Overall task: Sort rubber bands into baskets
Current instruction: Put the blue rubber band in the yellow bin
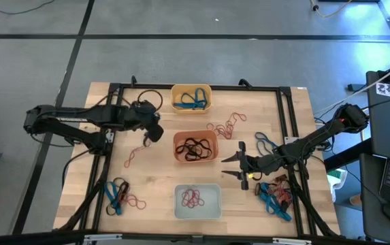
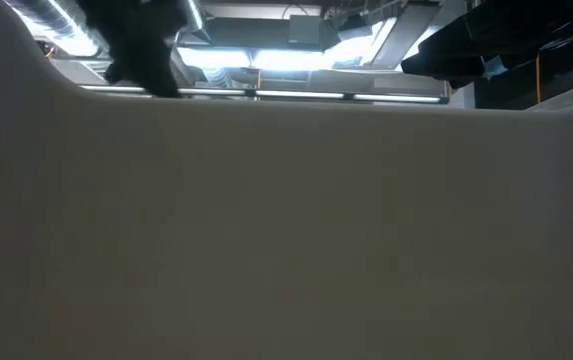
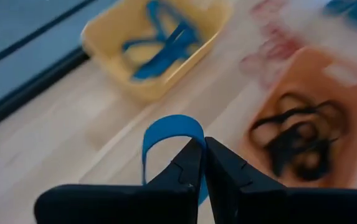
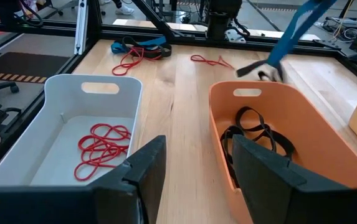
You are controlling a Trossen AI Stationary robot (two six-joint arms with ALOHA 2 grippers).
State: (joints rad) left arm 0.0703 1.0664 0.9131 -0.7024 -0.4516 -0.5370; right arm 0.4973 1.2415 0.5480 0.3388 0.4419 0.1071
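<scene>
My left gripper [image 1: 155,133] hovers left of the orange basket [image 1: 196,146], shut on a blue rubber band [image 3: 172,124]. That basket holds black bands [image 3: 299,140]. At the table's far side is the yellow basket [image 1: 191,97] with blue bands, and at the near side the white basket [image 1: 197,202] with red bands [image 4: 103,149]. My right gripper [image 1: 239,163] stands open just right of the orange basket, nothing between its fingers. Loose bands lie on the wood: red ones [image 1: 227,126], a mixed pile at near left [image 1: 118,196] and another at near right [image 1: 276,192]. My left gripper pinches the blue band between its two fingertips [image 3: 194,155]. A short loop of the band [image 3: 190,126] arches out beyond the tips, and the rest runs back down beside one finger. The fingers slant downward from the table's left. In the right wrist view the band [image 4: 290,34] shows as a blurred streak in the air.
A black frame [image 1: 113,136] runs around the work area, with cables along it. A single blue band [image 1: 264,143] lies right of the orange basket. The low view is filled by a pale basket wall [image 2: 286,230] close to the lens.
</scene>
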